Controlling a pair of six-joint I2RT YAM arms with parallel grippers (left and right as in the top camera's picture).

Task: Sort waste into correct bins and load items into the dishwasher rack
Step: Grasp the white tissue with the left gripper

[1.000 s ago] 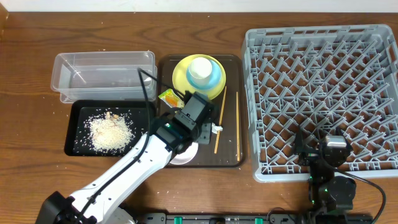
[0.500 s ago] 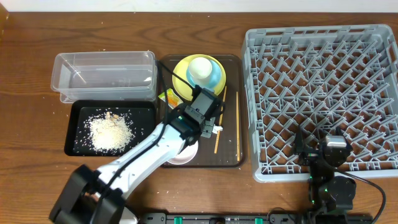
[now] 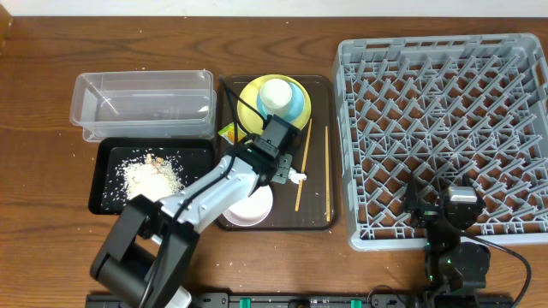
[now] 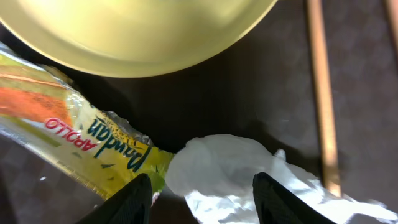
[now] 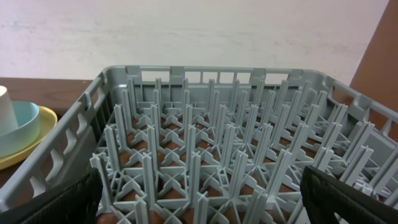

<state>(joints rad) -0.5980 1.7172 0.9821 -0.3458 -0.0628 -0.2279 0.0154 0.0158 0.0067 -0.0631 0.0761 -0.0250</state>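
The crumpled white tissue point(image 4: 224, 168) lies near the middle of the brown serving tray point(image 3: 315, 205), with my left claw point(image 4: 204, 199) poised directly over it. Its jaws are parted and astride the tissue, not clamped on it. One corner of the tissue touches the yellow-green snack wrapper point(image 4: 93, 140), which sits toward the tray's left edge. Beyond both, at the tray's far end, is the yellow plate point(image 4: 137, 31), carrying the light blue bowl point(image 3: 295, 107) with the small white cup point(image 3: 276, 94) inside it. The wooden chopsticks point(image 3: 302, 167) lie lengthwise along the tray's right side, one just beside the tissue. A bowl with a white inside point(image 3: 248, 208) sits at the tray's near left corner, partly under my left arm. Left of the tray, the clear tub point(image 3: 141, 103) and the black tray point(image 3: 111, 162) stand one behind the other, the black tray holding whitish crumbs point(image 3: 152, 181). Right of the tray stands the grey dishwasher rack point(image 3: 445, 128). My right claw point(image 5: 202, 202) waits at the rack's near edge, spread wide and holding nothing.
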